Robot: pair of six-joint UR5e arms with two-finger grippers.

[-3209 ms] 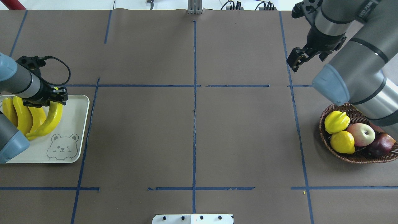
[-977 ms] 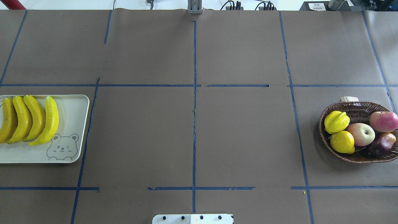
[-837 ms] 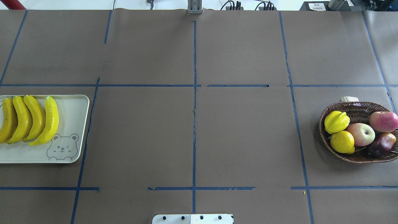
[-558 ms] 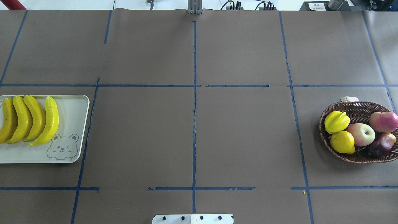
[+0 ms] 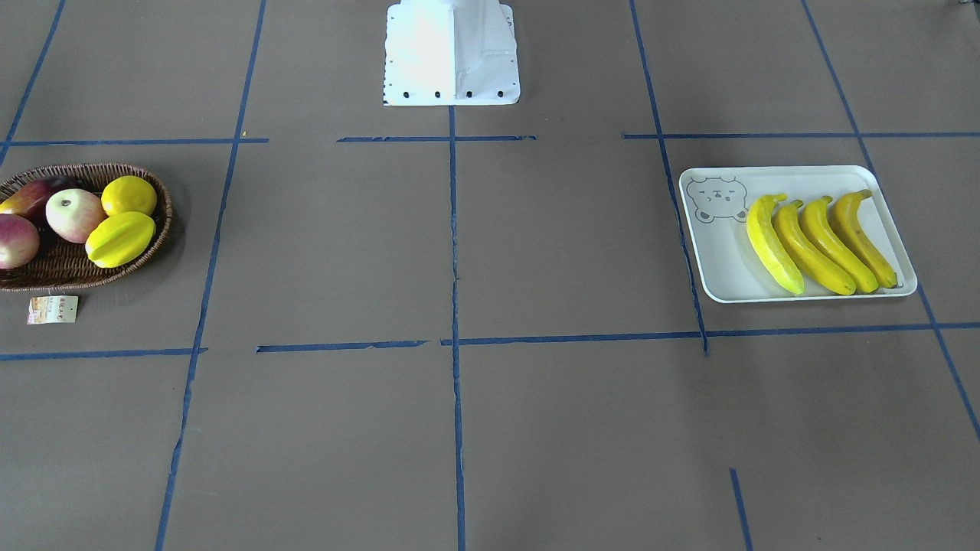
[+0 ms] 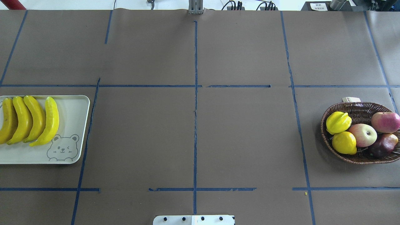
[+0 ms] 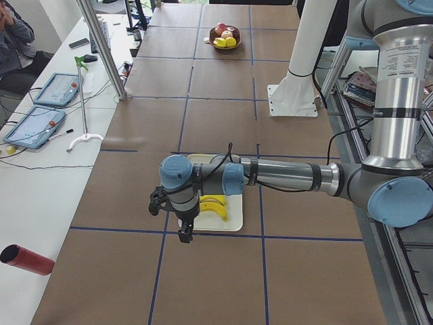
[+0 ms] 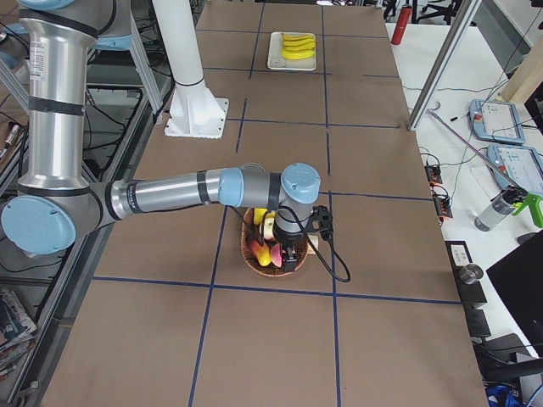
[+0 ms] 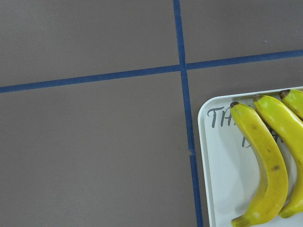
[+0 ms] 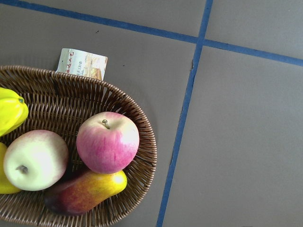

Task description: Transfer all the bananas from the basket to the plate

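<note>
Your robot up close: the left arm [image 7: 284, 176] and right arm [image 8: 165, 193] are silver tubes with pale blue-grey joint caps and black bands. A black cable [image 8: 330, 248] loops at the wrist. The white pedestal [image 5: 452, 50] shows dark bolt holes.

Bright, even light (soft shadows), perhaps from overhead.

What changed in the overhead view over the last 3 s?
The left end effector let go of the fourth banana, now lying beside the other three on the plate, and left the overhead view. The right end effector left it too, uncovering a red apple in the basket. Plate, basket, other fruit: unchanged.
</note>
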